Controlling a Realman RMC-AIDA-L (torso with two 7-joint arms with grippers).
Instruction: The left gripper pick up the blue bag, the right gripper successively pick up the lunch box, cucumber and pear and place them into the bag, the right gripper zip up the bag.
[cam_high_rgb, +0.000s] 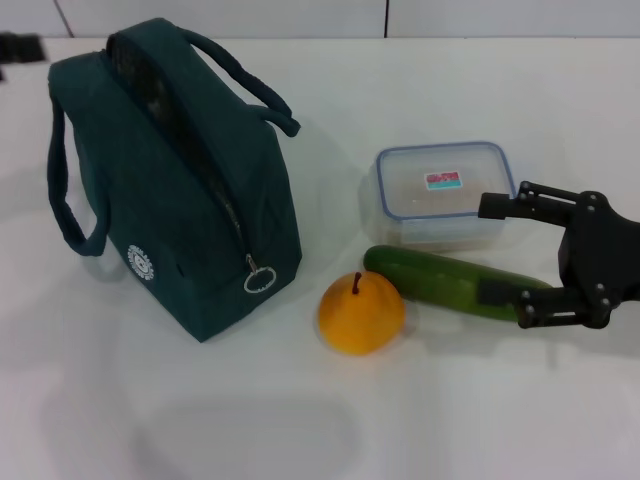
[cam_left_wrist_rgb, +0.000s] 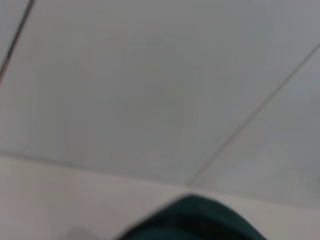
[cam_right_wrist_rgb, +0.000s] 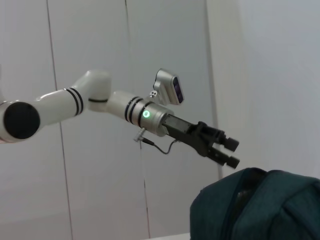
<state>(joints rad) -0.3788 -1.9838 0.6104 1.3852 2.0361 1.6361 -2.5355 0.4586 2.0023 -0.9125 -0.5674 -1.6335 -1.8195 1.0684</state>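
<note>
The blue bag (cam_high_rgb: 170, 190) stands upright at the table's left, its top slit gaping and its ring-pull (cam_high_rgb: 258, 281) hanging low on the front end. The lunch box (cam_high_rgb: 445, 190) lies right of it, with the cucumber (cam_high_rgb: 445, 282) in front of the box and the pear (cam_high_rgb: 361, 314) at the cucumber's left end. My right gripper (cam_high_rgb: 490, 250) is open at the far right, one finger by the lunch box's right edge and the other over the cucumber's right end. In the right wrist view, my left gripper (cam_right_wrist_rgb: 231, 152) hovers open just above the bag (cam_right_wrist_rgb: 260, 205).
The white table (cam_high_rgb: 250, 430) extends in front of the things. A tiled wall lies behind it. The left wrist view shows only that wall, a strip of the table and a sliver of the bag (cam_left_wrist_rgb: 195, 222).
</note>
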